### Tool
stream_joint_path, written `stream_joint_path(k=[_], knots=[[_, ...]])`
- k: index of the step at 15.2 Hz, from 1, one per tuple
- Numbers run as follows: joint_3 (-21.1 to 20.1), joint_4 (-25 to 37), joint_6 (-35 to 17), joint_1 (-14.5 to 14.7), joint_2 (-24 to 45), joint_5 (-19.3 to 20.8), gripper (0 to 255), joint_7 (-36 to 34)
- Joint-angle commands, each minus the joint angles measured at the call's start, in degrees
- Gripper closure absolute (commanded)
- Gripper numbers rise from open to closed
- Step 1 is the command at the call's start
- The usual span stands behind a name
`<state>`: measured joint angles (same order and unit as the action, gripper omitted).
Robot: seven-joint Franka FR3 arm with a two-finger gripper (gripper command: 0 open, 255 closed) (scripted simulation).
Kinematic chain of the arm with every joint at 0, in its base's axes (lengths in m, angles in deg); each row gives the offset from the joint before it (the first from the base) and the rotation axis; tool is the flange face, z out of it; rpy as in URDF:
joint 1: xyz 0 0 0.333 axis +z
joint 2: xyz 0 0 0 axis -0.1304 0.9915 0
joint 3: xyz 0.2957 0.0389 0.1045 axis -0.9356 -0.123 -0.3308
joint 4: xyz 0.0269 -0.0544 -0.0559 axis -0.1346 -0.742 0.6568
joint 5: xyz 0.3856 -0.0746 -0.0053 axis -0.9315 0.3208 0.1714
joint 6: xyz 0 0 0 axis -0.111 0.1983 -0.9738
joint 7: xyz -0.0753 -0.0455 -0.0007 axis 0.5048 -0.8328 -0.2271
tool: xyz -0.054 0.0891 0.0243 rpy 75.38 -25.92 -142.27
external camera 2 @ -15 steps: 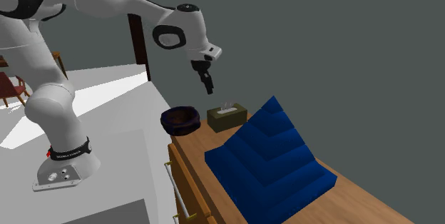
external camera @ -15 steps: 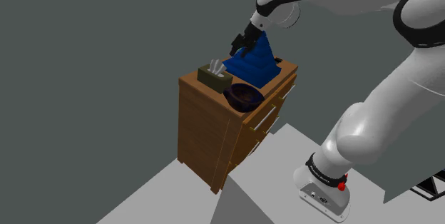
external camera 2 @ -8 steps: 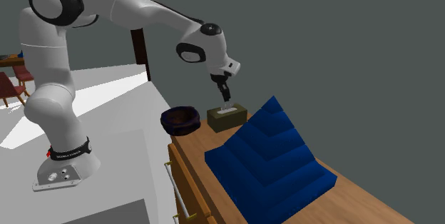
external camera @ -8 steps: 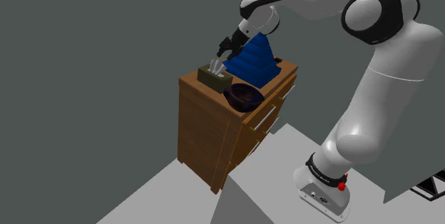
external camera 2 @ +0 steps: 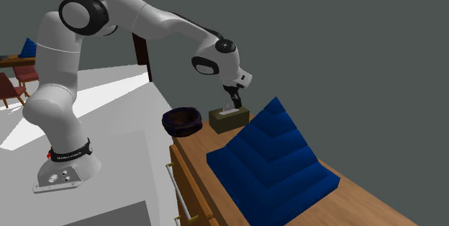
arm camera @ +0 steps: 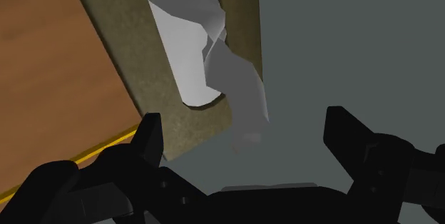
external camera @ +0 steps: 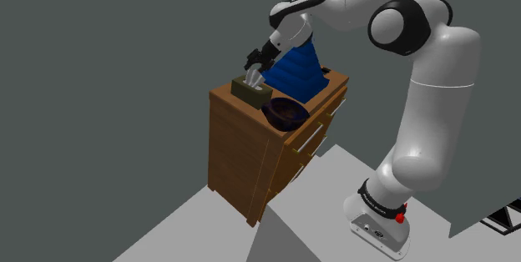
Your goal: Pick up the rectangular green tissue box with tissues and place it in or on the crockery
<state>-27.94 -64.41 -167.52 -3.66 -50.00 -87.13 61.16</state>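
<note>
Olive tissue box (external camera: 250, 93); dark bowl (external camera: 285, 113); blue stepped block (external camera: 297, 73); brown cabinet (external camera: 240, 158).

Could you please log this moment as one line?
stage: pre-grasp | gripper: open over tissue box | tissue box: on dresser, unheld | bowl: nearby

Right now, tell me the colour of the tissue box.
Olive green tissue box, clearest in the second exterior view.

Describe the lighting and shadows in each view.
Shoulder view: dim, even light; the dresser sides are darker than its top. Second exterior view: a bright wedge crosses the floor; the blue stepped block shows lit and shaded facets. Wrist view: the tissue is shaded in grey folds; the open pincer is flat black.
</note>
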Motion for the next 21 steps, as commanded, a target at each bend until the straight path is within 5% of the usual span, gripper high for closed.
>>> stream_joint_path(k=[1,10,11,21], knots=[[-0.44,0.39,-0.86,0.24,1.09,-0.67,0,0.16],[-0.76,0.60,-1.51,0.37,1.92,-1.19,0,0.40],[-0.76,0.60,-1.51,0.37,1.92,-1.19,255,0.40],[-0.62,0.76,-1.10,0.44,1.53,-0.78,255,-0.09]])
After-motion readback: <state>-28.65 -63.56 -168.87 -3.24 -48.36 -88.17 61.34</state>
